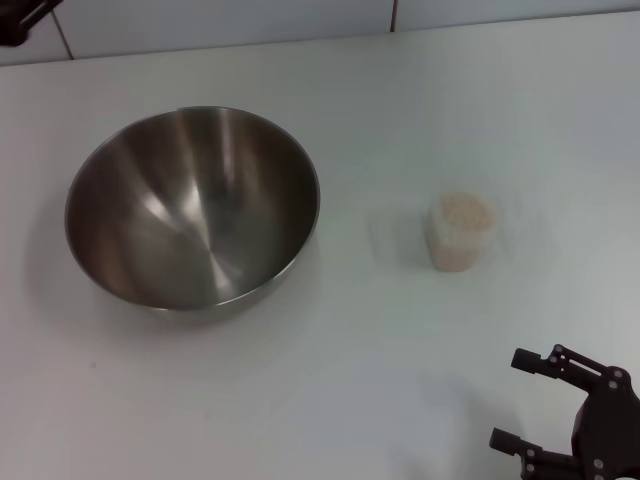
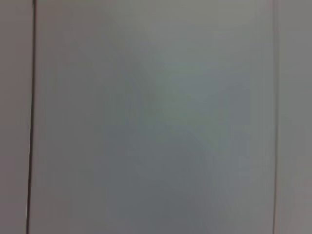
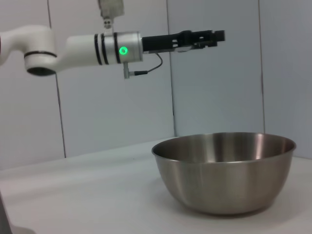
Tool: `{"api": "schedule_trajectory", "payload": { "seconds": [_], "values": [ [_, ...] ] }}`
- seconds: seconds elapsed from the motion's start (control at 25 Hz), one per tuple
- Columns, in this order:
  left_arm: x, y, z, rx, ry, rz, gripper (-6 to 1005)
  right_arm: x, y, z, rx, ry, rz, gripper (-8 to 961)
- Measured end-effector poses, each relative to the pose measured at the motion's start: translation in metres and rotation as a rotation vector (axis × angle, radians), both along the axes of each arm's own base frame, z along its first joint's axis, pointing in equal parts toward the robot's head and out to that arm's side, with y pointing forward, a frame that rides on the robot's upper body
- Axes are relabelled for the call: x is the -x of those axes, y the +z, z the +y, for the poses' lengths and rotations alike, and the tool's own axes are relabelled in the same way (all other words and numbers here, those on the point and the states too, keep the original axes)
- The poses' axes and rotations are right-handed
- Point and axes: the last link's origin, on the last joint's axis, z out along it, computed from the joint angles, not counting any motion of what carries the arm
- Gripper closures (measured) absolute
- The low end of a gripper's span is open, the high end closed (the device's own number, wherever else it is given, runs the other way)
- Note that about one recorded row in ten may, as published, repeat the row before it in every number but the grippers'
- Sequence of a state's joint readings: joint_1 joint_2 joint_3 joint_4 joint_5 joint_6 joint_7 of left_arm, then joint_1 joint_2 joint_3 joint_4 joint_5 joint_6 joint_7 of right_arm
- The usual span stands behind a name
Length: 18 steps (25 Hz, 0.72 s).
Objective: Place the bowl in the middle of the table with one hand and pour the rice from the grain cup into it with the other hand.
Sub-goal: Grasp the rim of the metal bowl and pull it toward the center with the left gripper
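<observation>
Bowl placement looks nearly settled to me, so I'll go from what sits closest. My right gripper (image 1: 545,410) hangs at the near right corner of the table (image 1: 330,400), its two prongs spread wide with nothing between them, tips aimed toward the middle. I judge it waits there because the cup (image 1: 460,232) is just beyond it, an easy reach forward. The cup stands upright, well apart from my prongs, its long axis vertical and its mouth up, filled to the brim with rice (image 1: 465,210); I cannot make out which way its handle or spout faces. Left of the cup, a clear gap away, the bowl (image 1: 193,207) rests on its base, mouth open upward, round so it has no long axis to speak of. It sits left of the table's centre, so it may want a nudge toward the cup. Farthest off, my left gripper (image 3: 195,40) is raised high above and behind the bowl, pointing level, touching nothing; whether its fingers are parted I cannot tell
</observation>
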State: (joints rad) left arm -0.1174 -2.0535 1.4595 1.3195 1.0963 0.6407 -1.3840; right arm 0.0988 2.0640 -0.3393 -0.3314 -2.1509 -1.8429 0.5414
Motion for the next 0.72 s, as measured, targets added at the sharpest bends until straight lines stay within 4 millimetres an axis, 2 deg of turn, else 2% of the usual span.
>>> {"api": "schedule_trajectory", "payload": {
  "seconds": [0.08,0.2,0.28,0.36,0.4,0.48,0.72],
  "values": [
    [-0.012,0.0,0.002,0.041,0.078,-0.033,229,0.001,0.0,0.001,-0.001,0.004,0.002,134],
    [-0.013,0.0,0.001,0.061,0.107,-0.025,240,0.001,0.0,0.002,-0.001,0.006,0.002,134],
    [-0.02,-0.011,-0.003,0.196,0.168,0.106,247,0.001,0.0,0.002,-0.001,0.009,0.002,133],
    [-0.02,-0.011,-0.003,0.196,0.168,0.106,247,0.002,0.0,0.003,-0.001,0.01,0.003,133],
    [-0.019,-0.014,-0.006,0.304,0.258,0.169,247,0.002,0.0,0.003,-0.001,0.01,0.003,133],
    [-0.016,-0.012,-0.008,0.361,0.318,0.232,247,0.002,0.0,0.003,-0.001,0.014,0.006,134],
    [-0.007,-0.005,-0.01,0.421,0.366,0.303,247,0.003,0.0,0.002,-0.001,0.016,0.009,133]
  ]
}}
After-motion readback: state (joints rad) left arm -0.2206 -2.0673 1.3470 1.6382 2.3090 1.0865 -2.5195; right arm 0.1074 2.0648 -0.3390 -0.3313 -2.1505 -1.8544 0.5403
